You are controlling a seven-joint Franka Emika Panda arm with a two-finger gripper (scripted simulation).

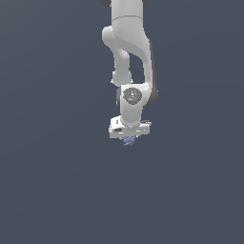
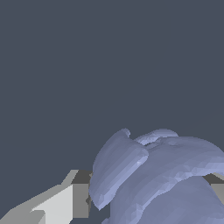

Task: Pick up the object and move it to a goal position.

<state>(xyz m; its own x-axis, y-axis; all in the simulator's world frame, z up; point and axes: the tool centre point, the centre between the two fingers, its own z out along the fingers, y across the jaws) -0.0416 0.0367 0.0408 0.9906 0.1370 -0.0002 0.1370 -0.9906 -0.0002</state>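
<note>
White arm (image 1: 127,52) vertical, wrist down, gripper (image 1: 129,138) pinching blue obj (image 1: 128,140) betw fingers (image 2: 65,203)

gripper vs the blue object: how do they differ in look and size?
Colour: the gripper is white with grey trim; the object is periwinkle blue.
Shape: the gripper is blocky with flat faces; the object is lumpy, with ridged lobes.
Size: in the exterior view the gripper is clearly wider than the object, which just peeks out below it.
Shared: both sit at the arm's tip, the object between the fingers.
</note>
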